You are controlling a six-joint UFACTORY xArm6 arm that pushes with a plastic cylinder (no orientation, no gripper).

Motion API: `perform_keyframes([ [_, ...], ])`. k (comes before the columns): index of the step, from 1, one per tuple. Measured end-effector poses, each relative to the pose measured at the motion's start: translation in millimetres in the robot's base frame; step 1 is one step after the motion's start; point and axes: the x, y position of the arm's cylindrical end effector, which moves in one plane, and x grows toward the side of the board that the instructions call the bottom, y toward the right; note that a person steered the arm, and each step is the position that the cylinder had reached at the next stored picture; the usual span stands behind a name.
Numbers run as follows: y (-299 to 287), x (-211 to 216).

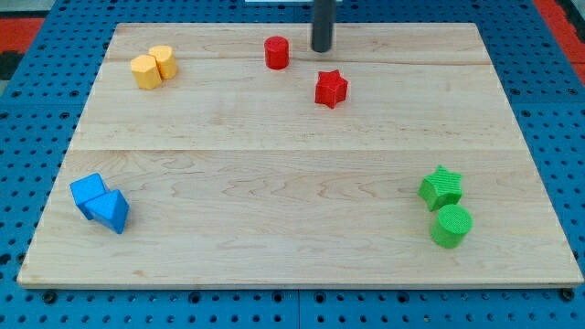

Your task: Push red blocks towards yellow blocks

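Note:
A red cylinder (pixel 277 52) stands near the view's top, a little left of centre. A red star (pixel 331 89) lies to its lower right. Two yellow blocks sit touching at the view's upper left: a hexagonal one (pixel 144 71) and a rounder one (pixel 164 61). My tip (pixel 322 48) is at the view's top, just right of the red cylinder and above the red star, apart from both.
Two blue blocks, a cube (pixel 90 194) and a triangular one (pixel 113 212), touch at the lower left. A green star (pixel 441 188) and a green cylinder (pixel 452 226) sit at the lower right. The wooden board (pixel 292 265) lies on a blue pegboard.

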Motion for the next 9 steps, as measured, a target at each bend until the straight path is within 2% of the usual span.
perform_keyframes([
  [1, -67, 12],
  [2, -67, 28],
  [3, -5, 40],
  [5, -127, 50],
  [6, -170, 50],
  [7, -80, 43],
  [8, 35, 48],
  [9, 94, 84],
])
